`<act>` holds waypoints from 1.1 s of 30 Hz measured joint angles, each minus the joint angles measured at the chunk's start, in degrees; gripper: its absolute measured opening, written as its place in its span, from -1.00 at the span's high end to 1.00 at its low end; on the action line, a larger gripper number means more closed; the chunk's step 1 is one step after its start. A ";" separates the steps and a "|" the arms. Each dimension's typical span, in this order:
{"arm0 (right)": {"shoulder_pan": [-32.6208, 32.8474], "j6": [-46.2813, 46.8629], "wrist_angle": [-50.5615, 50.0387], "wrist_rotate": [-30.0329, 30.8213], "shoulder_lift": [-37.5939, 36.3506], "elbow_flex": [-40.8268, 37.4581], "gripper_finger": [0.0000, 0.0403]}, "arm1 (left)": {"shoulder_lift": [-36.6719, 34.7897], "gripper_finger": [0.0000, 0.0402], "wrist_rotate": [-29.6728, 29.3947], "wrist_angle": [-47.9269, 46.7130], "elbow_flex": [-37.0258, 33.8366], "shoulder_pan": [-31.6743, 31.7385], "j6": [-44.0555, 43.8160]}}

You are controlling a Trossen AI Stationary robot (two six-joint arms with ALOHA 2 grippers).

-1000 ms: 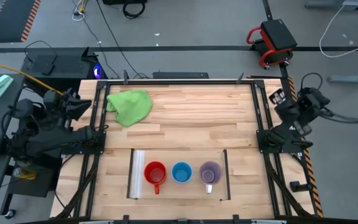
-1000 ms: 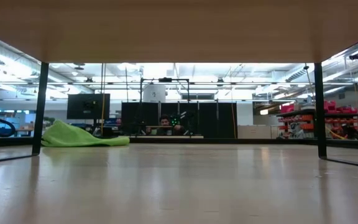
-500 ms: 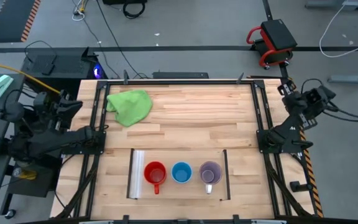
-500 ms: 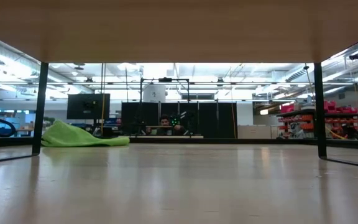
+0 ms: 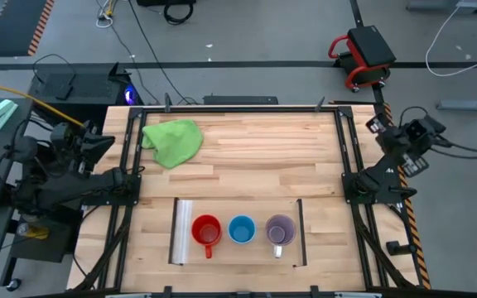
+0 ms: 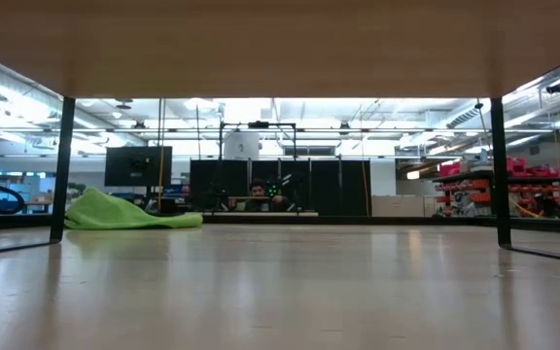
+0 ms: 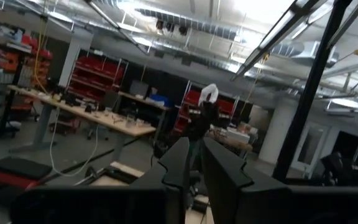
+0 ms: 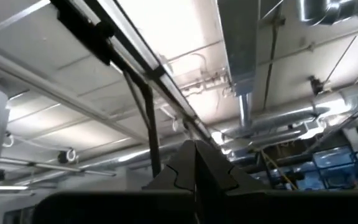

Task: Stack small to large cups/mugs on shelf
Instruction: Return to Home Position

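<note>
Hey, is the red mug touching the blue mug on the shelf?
Apart. The high view shows a strip of bare shelf between the red mug and the blue mug.

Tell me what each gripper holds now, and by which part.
Nothing. The left gripper and the right gripper are both empty; the red mug, blue mug and purple mug stand free on the shelf.

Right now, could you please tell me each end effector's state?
Left end effector: open a crack, empty.
Right end effector: shut, empty.
</note>
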 joint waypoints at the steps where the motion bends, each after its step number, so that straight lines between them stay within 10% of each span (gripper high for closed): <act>1: -0.05 -0.31 2.44 0.00 0.48 -1.11 0.95 | 0.00 0.75 0.00 0.75 -0.49 0.00 -0.22; 11: -0.11 -13.73 27.77 -3.29 1.71 -13.07 0.95 | 0.00 0.73 1.69 6.85 -6.05 0.00 -0.63; 20: -0.13 -17.49 26.86 -2.93 1.72 -13.31 0.95 | 0.00 0.75 4.94 8.51 -8.53 0.02 -1.64; 33: -0.11 0.58 15.47 -2.49 1.77 -13.31 0.95 | 0.00 0.76 6.14 10.41 -11.90 0.01 -2.77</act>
